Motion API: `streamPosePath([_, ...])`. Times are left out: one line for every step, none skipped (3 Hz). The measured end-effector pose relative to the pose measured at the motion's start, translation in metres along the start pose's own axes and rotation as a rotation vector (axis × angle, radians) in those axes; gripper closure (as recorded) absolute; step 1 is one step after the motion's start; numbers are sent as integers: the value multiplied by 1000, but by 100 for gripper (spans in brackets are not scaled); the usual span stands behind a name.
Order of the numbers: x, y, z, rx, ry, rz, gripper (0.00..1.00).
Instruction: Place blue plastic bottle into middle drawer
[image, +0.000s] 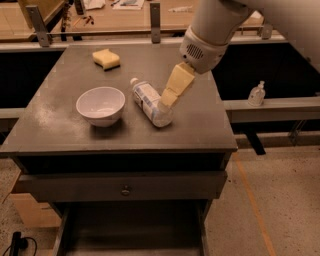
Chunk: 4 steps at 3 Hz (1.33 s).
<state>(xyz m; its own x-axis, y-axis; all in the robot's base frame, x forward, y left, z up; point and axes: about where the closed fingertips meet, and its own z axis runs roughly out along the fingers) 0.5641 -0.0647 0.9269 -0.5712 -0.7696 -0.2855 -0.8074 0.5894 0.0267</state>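
Note:
The blue plastic bottle (149, 102) lies on its side on the dark cabinet top (200, 125), white cap pointing to the back left, just right of the white bowl. My gripper (168, 98), tan coloured, reaches down from the white arm at the upper right. Its tip is at the bottle's right side, near the bottle's base end. The middle drawer (130, 227) stands pulled out below the cabinet, with a dark floor and low grey side walls. Nothing shows inside it.
A white bowl (101, 105) stands left of the bottle. A yellow sponge (106, 58) lies at the back of the top. A closed drawer front with a round knob (125, 189) sits above the open drawer. A small pump bottle (257, 94) stands on the right ledge.

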Motion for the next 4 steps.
streamPosePath([-19,22,19,24,17,53,0])
streamPosePath([-31,34,40,68,32,126,0])
streamPosePath([-42,28,65,111,44,199,0])
streamPosePath([-55,17,80,128,34,224,18])
